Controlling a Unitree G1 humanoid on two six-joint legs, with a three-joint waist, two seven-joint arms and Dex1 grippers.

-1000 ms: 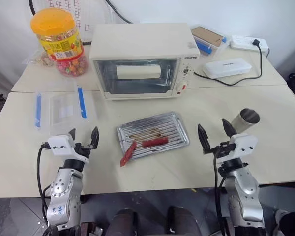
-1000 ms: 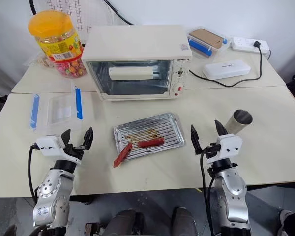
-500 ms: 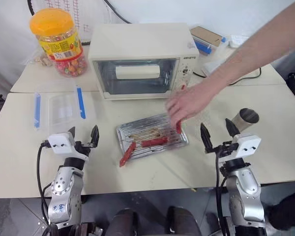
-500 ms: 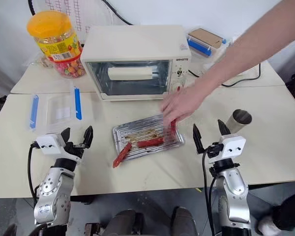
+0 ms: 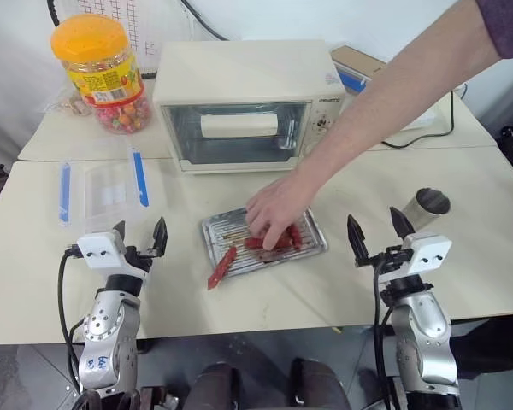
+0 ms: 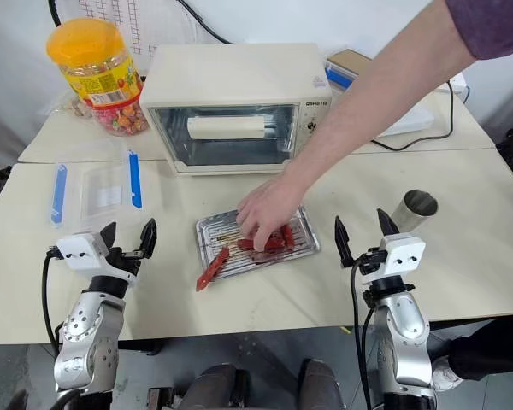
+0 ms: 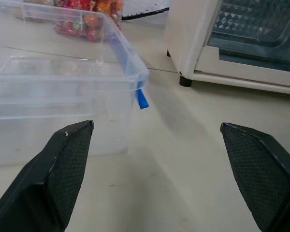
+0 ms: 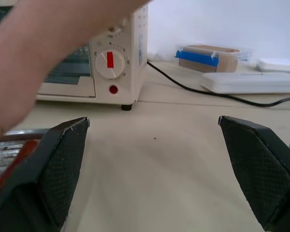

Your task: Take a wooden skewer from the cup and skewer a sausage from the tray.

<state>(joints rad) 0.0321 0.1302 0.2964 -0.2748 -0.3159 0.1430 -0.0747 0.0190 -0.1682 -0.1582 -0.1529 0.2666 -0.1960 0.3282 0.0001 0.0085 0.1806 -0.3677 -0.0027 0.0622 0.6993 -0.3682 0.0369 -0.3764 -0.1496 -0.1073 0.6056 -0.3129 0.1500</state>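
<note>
My left gripper [image 6: 126, 237] hovers low over the table [image 6: 462, 248] with its fingers spread, just in front of the clear plastic box [image 6: 98, 188] with blue clips. My right gripper [image 6: 360, 235] hangs the same way, fingers apart, with the steel cup [image 6: 415, 209] just beyond it. Between them, a person's hand [image 6: 269, 211] reaches in over the tray [image 6: 214, 232], fingers down on the sausages [image 6: 274, 242]. One sausage [image 6: 212, 268] hangs off the tray's near edge. The toaster oven [image 6: 239, 107] sits behind, the candy jar [image 6: 98, 73] off to its left.
</note>
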